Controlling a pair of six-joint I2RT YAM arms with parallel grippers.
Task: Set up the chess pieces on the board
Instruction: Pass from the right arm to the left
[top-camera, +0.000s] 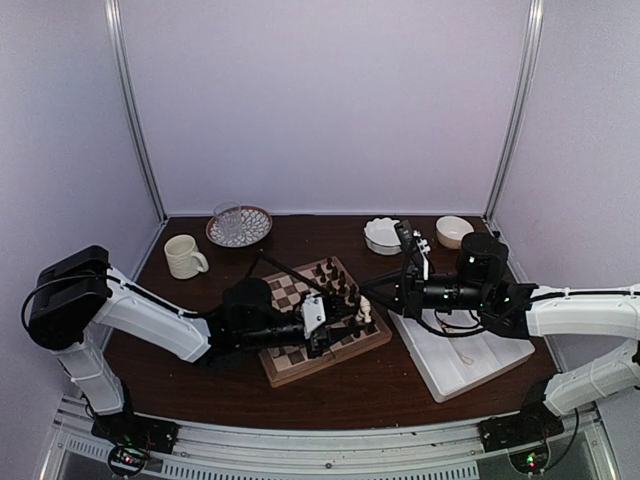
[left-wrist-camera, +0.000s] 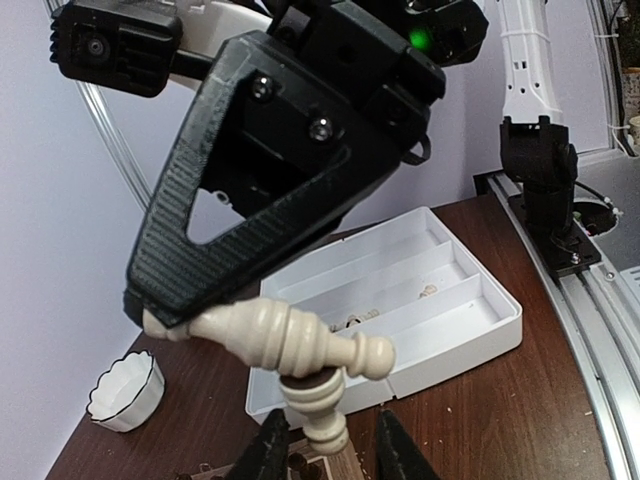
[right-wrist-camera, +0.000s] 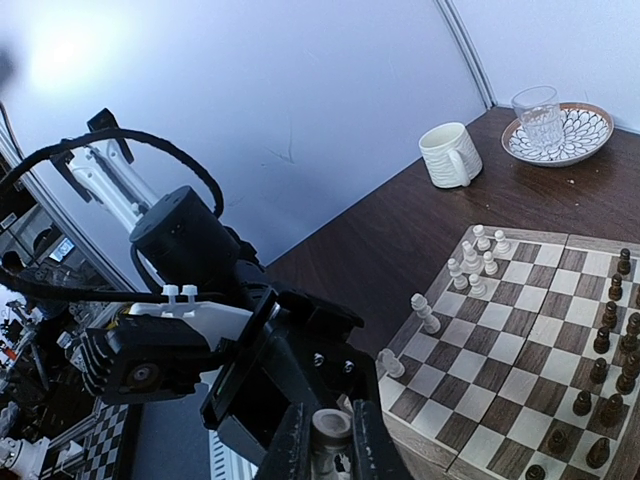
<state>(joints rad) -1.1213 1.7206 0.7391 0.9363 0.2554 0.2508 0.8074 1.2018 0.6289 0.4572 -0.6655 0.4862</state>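
Right end effector (right-wrist-camera: 326, 445) clamps a cream chess piece (left-wrist-camera: 290, 335), lying sideways.

Top camera looks down from behind; wrist cameras, close behind left pincer (left-wrist-camera: 325, 455) and right pincer (right-wrist-camera: 328, 445), face each other, sharing the cream piece (left-wrist-camera: 280, 335).

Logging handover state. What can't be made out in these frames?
- Left wrist: whether the left pincer touches the upright cream piece; bottom edge cuts it off.
- Top: which board squares lie under the pincers; they cover them.
- Left wrist: items in white tray; too small.
- Right wrist: right pincer holds a piece, type unclear; fingers hide it.
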